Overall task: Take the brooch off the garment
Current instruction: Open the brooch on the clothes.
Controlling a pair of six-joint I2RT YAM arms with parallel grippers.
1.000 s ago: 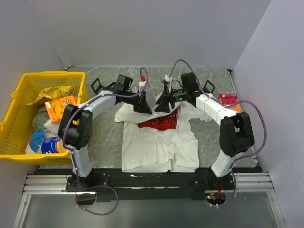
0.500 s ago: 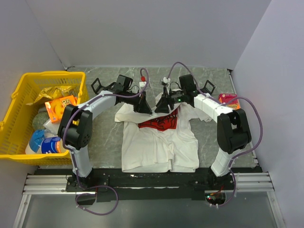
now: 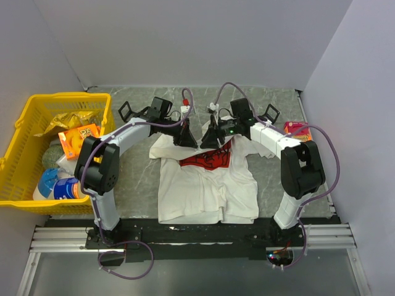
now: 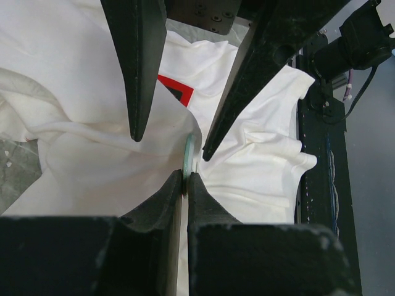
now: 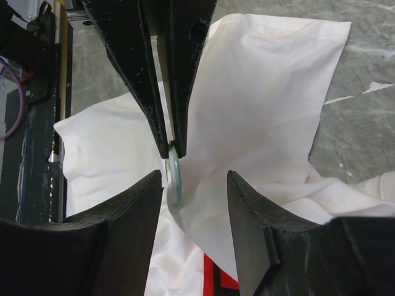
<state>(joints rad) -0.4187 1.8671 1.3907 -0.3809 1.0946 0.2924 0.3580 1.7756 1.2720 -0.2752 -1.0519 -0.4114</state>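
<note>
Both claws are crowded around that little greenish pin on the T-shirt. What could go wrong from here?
1. The left gripper pinches the thin brooch by its edge, with the garment tented up around it. That hold could slip, or the cloth might tear under a hard pull.
2. The right gripper is open astride the same spot, very near the left one's fingers. When it closes it might catch cloth instead of the brooch, or bump those fingers.
</note>
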